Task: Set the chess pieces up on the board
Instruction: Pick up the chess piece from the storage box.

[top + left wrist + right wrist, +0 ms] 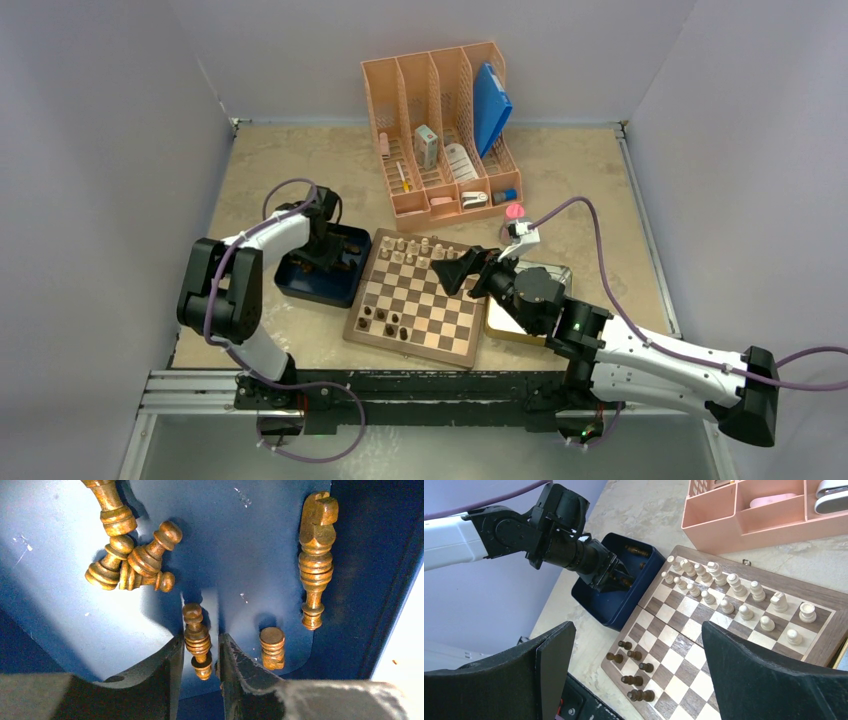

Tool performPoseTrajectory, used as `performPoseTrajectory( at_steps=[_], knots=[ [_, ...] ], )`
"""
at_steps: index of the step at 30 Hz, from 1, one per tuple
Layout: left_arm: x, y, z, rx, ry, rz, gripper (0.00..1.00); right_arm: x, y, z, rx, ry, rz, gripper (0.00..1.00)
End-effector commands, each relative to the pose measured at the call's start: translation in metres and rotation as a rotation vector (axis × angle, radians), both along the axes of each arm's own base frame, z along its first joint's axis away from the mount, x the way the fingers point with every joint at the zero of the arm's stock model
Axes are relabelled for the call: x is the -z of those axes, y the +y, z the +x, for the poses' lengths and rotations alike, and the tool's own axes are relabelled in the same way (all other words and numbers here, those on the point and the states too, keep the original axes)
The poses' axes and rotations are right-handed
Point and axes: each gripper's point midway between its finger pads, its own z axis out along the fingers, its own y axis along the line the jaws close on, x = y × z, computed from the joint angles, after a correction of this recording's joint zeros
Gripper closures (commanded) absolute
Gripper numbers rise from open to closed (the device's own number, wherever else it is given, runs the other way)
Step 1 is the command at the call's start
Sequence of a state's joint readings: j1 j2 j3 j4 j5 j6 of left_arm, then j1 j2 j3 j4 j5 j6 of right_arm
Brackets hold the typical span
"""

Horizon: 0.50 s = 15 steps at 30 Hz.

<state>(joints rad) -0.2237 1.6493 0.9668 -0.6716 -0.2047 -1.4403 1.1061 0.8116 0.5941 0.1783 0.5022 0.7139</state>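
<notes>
Left gripper reaches down into the blue tray, its jaws standing close on either side of one dark chess piece that lies flat on the tray floor. Whether they already pinch it I cannot tell. The fingers line up along the piece's length, which suits a grip across its narrow body. Around it lie more dark pieces: a tangled heap, a short one just beside the gripper and a tall one near the tray wall. The tray sits on the bench, touching the board, probably to keep carries short. A few dark pieces stand on the board's near rows, facing the pale set. The right gripper hangs wide open over the board, holding nothing.
</notes>
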Motion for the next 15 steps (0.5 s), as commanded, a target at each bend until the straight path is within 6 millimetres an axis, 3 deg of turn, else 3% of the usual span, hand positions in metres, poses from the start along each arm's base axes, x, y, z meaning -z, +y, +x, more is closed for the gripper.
performPoseTrajectory(
  at_steps=[1, 5, 7, 15],
  knots=[
    [0.007, 0.0, 0.003, -0.01, -0.008, -0.007, 0.73, -0.027, 0.003, 0.002, 0.003, -0.043, 0.058, 0.02],
    [0.011, 0.001, 0.0, 0.002, 0.006, -0.003, 0.82, -0.022, 0.006, 0.001, -0.012, -0.036, 0.059, 0.02],
    [0.003, 0.002, -0.003, -0.014, 0.004, -0.004, 0.88, -0.023, 0.006, 0.0, -0.011, -0.022, 0.057, 0.02],
    [-0.073, 0.016, 0.014, 0.041, -0.245, 0.058, 0.92, -0.026, 0.006, -0.007, -0.038, -0.008, 0.1, 0.02]
  ],
)
